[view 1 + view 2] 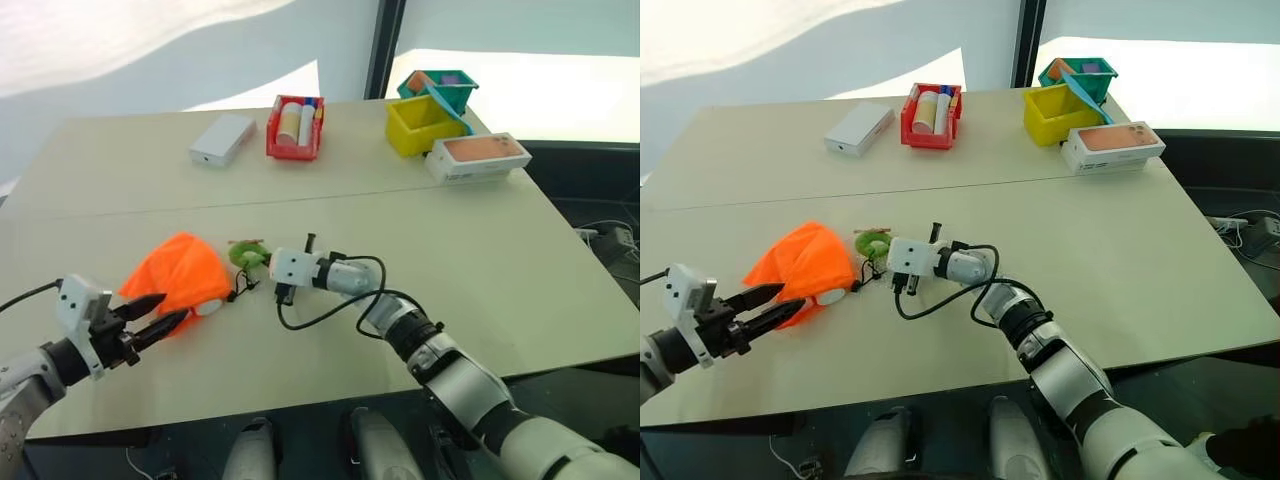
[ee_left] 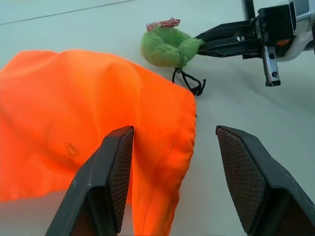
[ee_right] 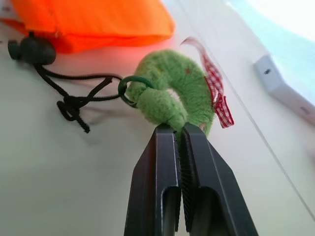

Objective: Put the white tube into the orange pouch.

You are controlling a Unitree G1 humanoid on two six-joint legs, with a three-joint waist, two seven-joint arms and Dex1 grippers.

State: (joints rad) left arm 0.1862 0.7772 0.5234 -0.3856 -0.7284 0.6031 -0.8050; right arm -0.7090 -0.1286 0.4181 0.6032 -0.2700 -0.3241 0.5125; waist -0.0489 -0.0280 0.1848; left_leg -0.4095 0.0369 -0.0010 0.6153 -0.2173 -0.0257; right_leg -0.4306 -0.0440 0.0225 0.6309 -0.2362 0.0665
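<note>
Left gripper [image 1: 165, 312]: nearest, at about 8 o'clock on the table; its two fingers stand well apart, with a fold of the orange pouch's near edge between them, the fabric against one finger and clear of the other (no clamp shown).
Orange pouch [image 1: 180, 272]: soft heap at 9 o'clock from the table's middle, just beyond the left gripper.
White tube [image 1: 209, 307]: a small white end peeks from under the pouch's lower right corner, at 4 o'clock of the heap (the rest is hidden by fabric).
Black cord [image 3: 74, 96]: runs from a black toggle at the pouch edge, knotted, to a thin ring on the green piece.
Fuzzy green ring [image 3: 172, 93]: at 3 o'clock of the pouch, with a red checked ribbon on it.
Right gripper [image 3: 178, 132]: fingers pressed together, pinching the edge of the fuzzy green ring.
White box [image 1: 222, 139]: far side, about 11 o'clock.
Red bin [image 1: 296, 128]: at 12 o'clock, cream bottles inside.
Yellow bin [image 1: 420, 123]: at 1 o'clock, teal bin [image 1: 440, 90] just behind.
Phone box [image 1: 478, 157]: beside the yellow bin.
</note>
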